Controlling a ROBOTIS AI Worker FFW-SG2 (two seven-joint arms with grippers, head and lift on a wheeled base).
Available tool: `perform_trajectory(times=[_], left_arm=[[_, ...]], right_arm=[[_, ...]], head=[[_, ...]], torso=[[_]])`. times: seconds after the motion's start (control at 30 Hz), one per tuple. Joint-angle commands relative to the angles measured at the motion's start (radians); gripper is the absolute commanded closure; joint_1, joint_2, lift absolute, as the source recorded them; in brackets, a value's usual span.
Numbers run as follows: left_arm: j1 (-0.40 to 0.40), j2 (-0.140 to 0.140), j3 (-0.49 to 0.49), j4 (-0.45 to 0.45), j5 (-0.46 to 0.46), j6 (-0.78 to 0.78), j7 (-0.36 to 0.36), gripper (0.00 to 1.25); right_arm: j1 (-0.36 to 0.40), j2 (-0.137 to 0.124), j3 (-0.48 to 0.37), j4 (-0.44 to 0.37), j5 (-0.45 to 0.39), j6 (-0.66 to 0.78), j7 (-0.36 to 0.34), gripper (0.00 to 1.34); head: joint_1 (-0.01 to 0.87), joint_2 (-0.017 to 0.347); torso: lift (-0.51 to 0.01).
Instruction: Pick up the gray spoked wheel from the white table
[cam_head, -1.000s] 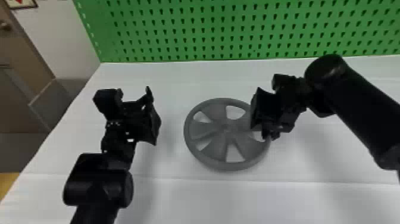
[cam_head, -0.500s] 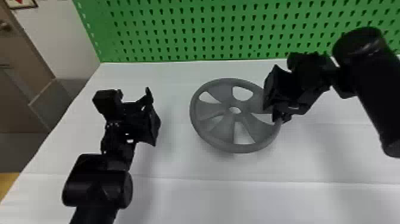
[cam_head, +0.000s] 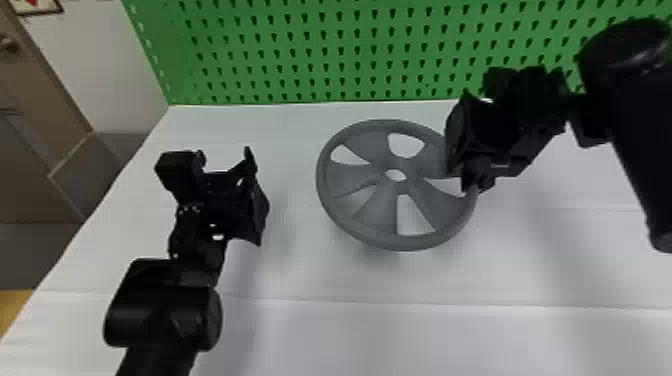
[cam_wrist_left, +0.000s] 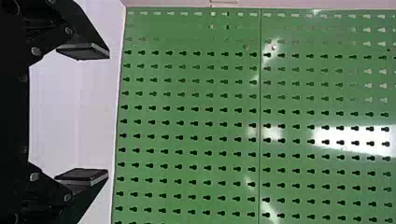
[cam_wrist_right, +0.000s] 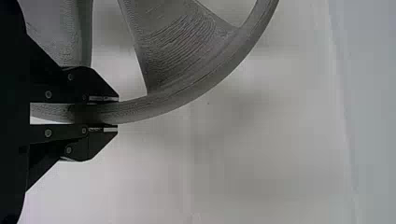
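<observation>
Gray spoked wheel (cam_head: 398, 187) up over the white table (cam_head: 400, 340), toward the back edge and between the two grippers; broad flat spokes, open gaps, a small hole at the hub. Soft shadow on the tabletop below its near rim. Its right-hand rim sits in the right gripper (cam_head: 472, 186) — right wrist view has the fingers (cam_wrist_right: 88, 87) drawn close, one on each side of the rim, a spoke spreading inward from the rim close by the fingertips. The right arm (cam_head: 622, 115) comes in from the right side, above the table. Left gripper (cam_head: 256, 197) well apart from the wheel, over the left part of the table; its fingers (cam_wrist_left: 84, 50) stand wide in the left wrist view, nothing between them. Left arm (cam_head: 162, 310) comes in from the bottom edge of the head view. Behind the table's back edge, a green pegboard (cam_head: 350, 50) with rows of keyhole slots; past the back left corner, a pale wall (cam_head: 95, 65) and a brown door (cam_head: 30, 150).
</observation>
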Motion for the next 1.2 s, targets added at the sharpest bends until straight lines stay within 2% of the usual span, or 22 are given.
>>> perform_trajectory(times=[0.0, 0.9, 1.03, 1.17], left_arm=[[-0.001, 0.000, -0.001, 0.000, 0.000, 0.000, 0.000, 0.36], [-0.004, 0.002, -0.002, 0.000, 0.000, 0.000, 0.000, 0.36], [-0.004, 0.002, -0.002, 0.000, 0.002, 0.000, 0.000, 0.36], [-0.002, 0.002, -0.001, 0.000, 0.006, 0.000, 0.000, 0.36]], right_arm=[[-0.003, -0.001, 0.015, -0.008, -0.001, -0.003, -0.005, 1.16], [0.002, -0.009, 0.044, -0.013, 0.003, -0.038, -0.008, 1.16], [0.033, -0.021, 0.070, -0.088, 0.038, -0.096, -0.008, 1.16], [0.063, -0.029, 0.116, -0.192, 0.147, -0.166, -0.007, 1.16]], head=[[0.779, 0.153], [0.779, 0.153], [0.779, 0.153], [0.779, 0.153]], torso=[[-0.063], [-0.063], [-0.063], [-0.063]])
